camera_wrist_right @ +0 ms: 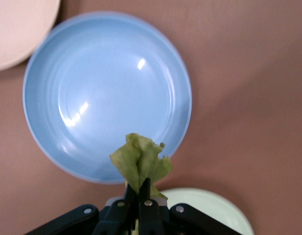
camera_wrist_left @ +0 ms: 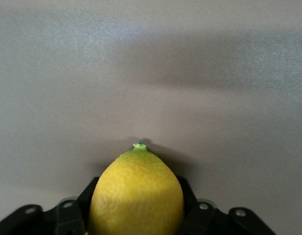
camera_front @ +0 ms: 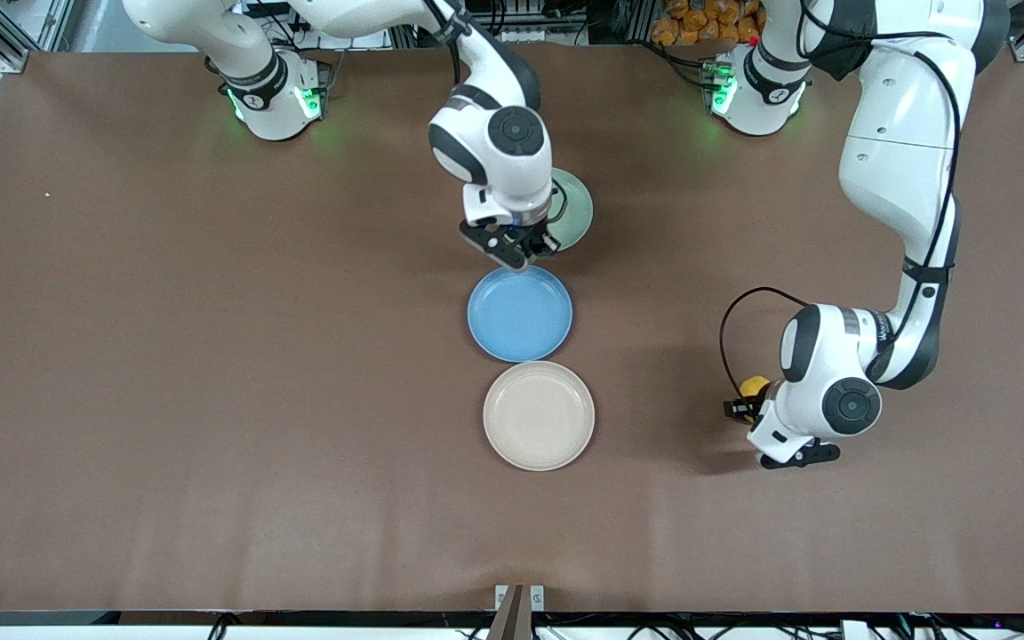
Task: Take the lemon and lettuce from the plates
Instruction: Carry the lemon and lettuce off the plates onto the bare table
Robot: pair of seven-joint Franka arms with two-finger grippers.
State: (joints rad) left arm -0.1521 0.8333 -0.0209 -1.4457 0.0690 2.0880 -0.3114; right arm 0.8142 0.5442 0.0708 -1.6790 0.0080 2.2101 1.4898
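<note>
Starting at the right arm's end of the brown table (camera_front: 165, 356), you have bare tabletop until the middle, where the right gripper (camera_front: 525, 249) hangs above the gap between two plates. Its fingers are pressed together on the lettuce (camera_wrist_right: 141, 164), a small wrinkled green leaf piece; the right wrist view shows the leaf pinched at its lower end and standing out past the fingertips, over the rim of the round blue plate (camera_wrist_right: 106, 98). You cannot make the leaf out in the front view, where the gripper hides it.

Three plates line up down the middle of the table. The pale mint green round plate (camera_front: 576, 209) lies farthest from the front camera, partly covered by the right arm's wrist. The blue plate (camera_front: 520, 313) sits next, nearer to the camera, and the beige cream round plate (camera_front: 539, 415) is nearest of the three, just beside the blue one. What you can see of each plate is bare.

Toward the left arm's end of the table, well apart from the plates, the left gripper (camera_front: 746, 407) is low over the bare tabletop. Its fingers (camera_wrist_left: 67, 218) are opening on either side of the lemon (camera_wrist_left: 137, 196), a small oval bright yellow fruit whose tiny greenish tip points away from the wrist camera. In the front view you see only a yellow patch of the lemon (camera_front: 753, 386) at the edge of the left arm's wrist.
</note>
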